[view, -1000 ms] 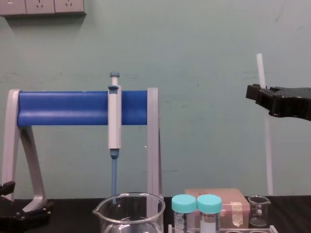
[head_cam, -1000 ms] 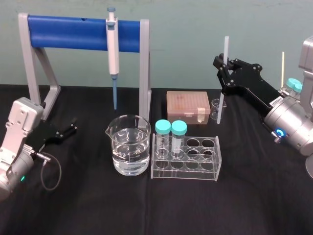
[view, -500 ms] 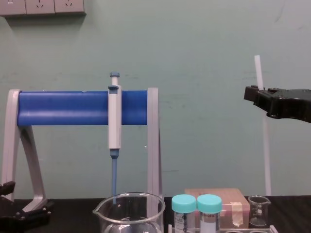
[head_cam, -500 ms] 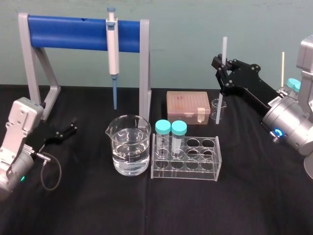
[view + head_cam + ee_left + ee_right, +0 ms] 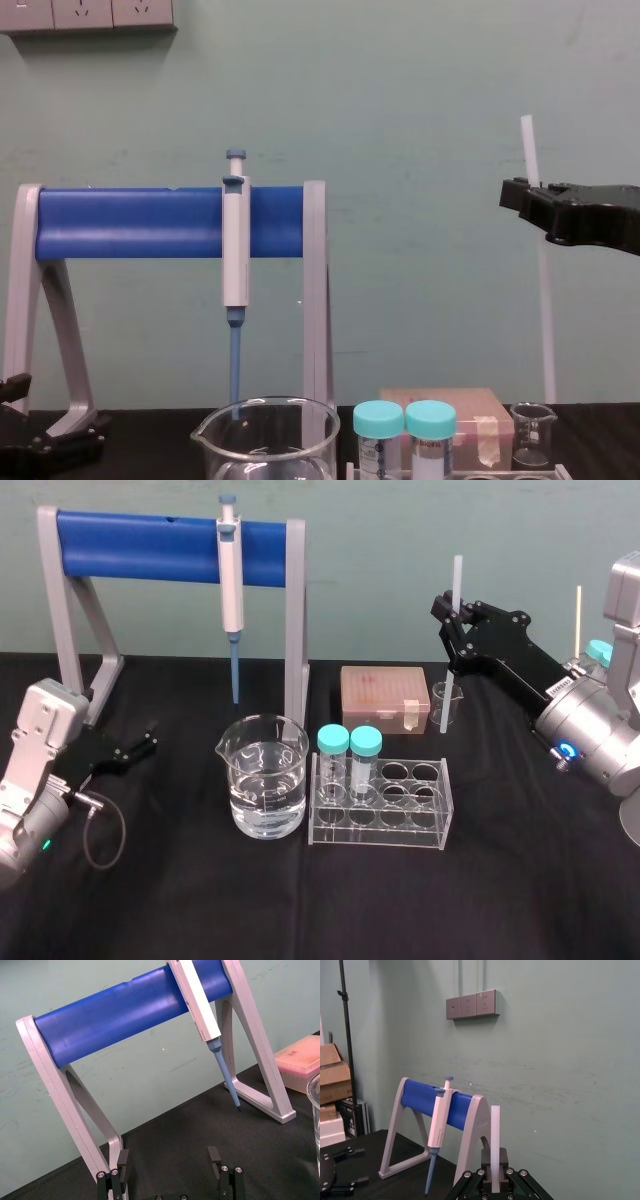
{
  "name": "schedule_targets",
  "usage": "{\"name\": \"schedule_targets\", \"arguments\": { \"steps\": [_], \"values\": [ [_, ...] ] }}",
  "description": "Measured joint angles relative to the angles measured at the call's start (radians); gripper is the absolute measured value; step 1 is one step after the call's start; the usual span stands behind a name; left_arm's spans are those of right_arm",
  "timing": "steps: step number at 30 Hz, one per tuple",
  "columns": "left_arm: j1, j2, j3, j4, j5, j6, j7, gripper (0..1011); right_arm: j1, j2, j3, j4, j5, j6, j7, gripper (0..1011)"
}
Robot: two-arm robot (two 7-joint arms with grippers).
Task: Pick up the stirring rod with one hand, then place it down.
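The stirring rod is a thin white translucent stick, held nearly upright in the air at the right. My right gripper is shut on it a little above its middle. From the side, the stirring rod hangs with its lower end just above a small glass beaker. In the right wrist view the stirring rod rises from between the black jaws of the right gripper. My left gripper rests low at the table's left. It is open, and the left gripper has nothing between its fingers.
A grey stand with a blue bar holds a pipette at the back left. A large beaker of water, a clear tube rack with two teal-capped tubes, and a pink tip box stand mid-table.
My right gripper has held almost still with the stirring rod, still upright above the small beaker. The left arm has not moved.
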Motion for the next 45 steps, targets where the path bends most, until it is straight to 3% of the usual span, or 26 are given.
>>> {"name": "schedule_targets", "arguments": {
  "steps": [45],
  "values": [
    [0.000, 0.000, 0.000, 0.000, 0.000, 0.000, 0.000, 1000, -0.020, 0.011, 0.007, -0.028, 0.006, 0.000, 0.000, 78]
  ]
}}
